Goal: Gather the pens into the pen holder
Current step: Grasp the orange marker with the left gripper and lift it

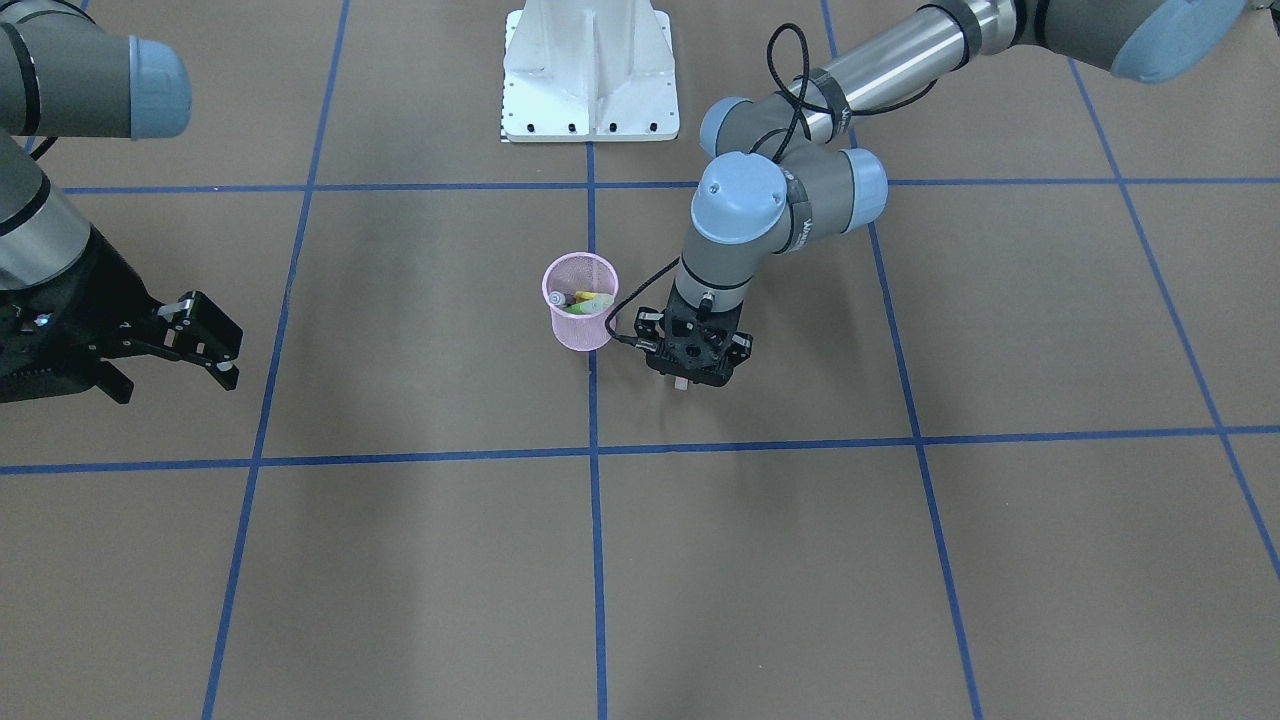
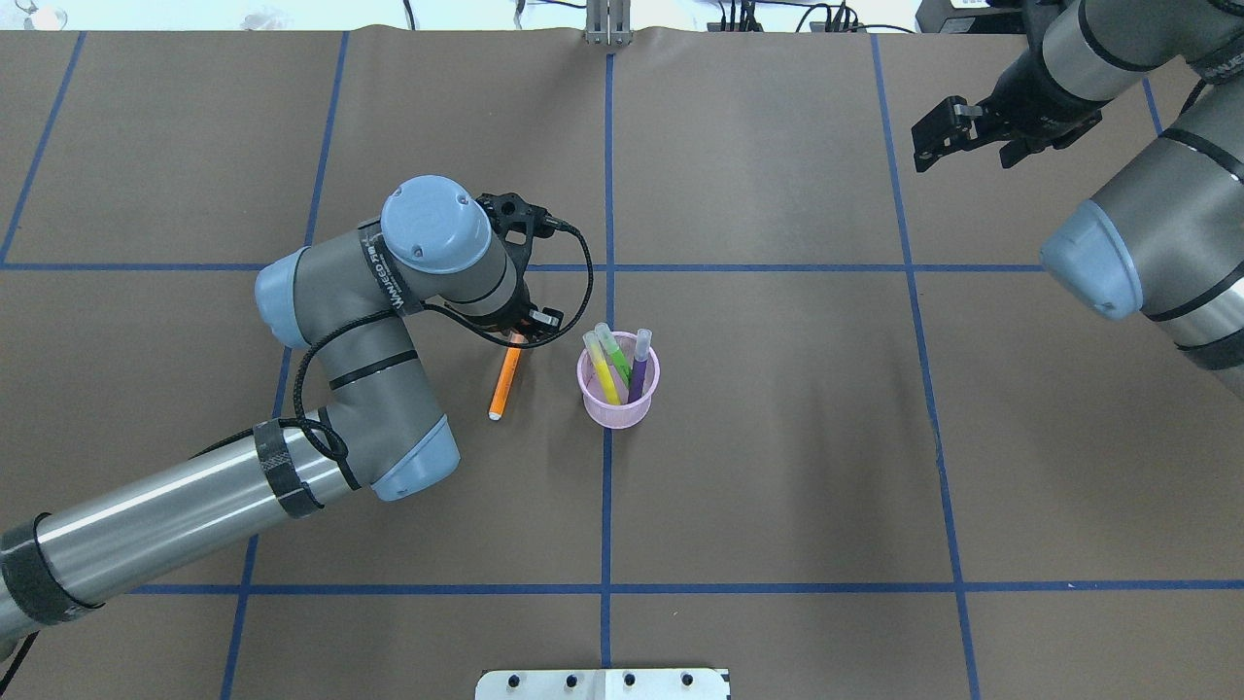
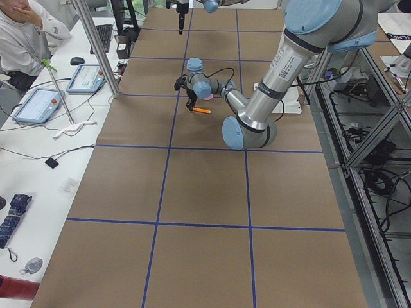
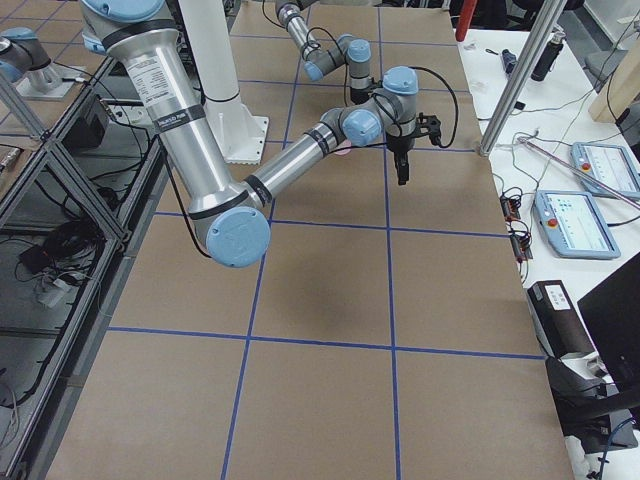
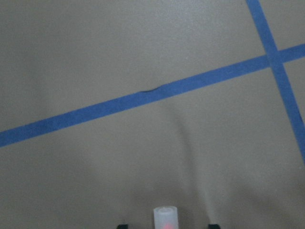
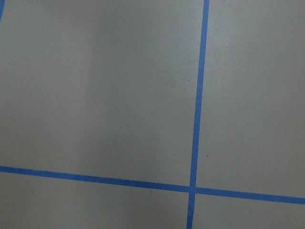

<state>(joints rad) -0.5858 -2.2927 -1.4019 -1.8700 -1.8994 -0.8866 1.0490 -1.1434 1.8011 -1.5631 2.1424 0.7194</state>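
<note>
The pink mesh pen holder (image 2: 619, 401) stands upright near the table's middle and holds the yellow (image 2: 603, 374), green (image 2: 612, 348) and purple (image 2: 639, 369) pens. It also shows in the front view (image 1: 580, 320). The orange pen (image 2: 505, 379) lies on the table just left of the cup. My left gripper (image 2: 520, 335) points down over its far, pale cap end. In the left wrist view the cap (image 5: 165, 217) sits between the two fingertips with gaps on both sides, so the gripper (image 5: 167, 225) is open around it. My right gripper (image 2: 938, 136) is open and empty, far off at the right.
The white robot base (image 1: 590, 70) stands behind the cup on the robot's side. Blue tape lines cross the brown table cover. In the exterior left view an operator and tablets are at a side desk to the left of the table.
</note>
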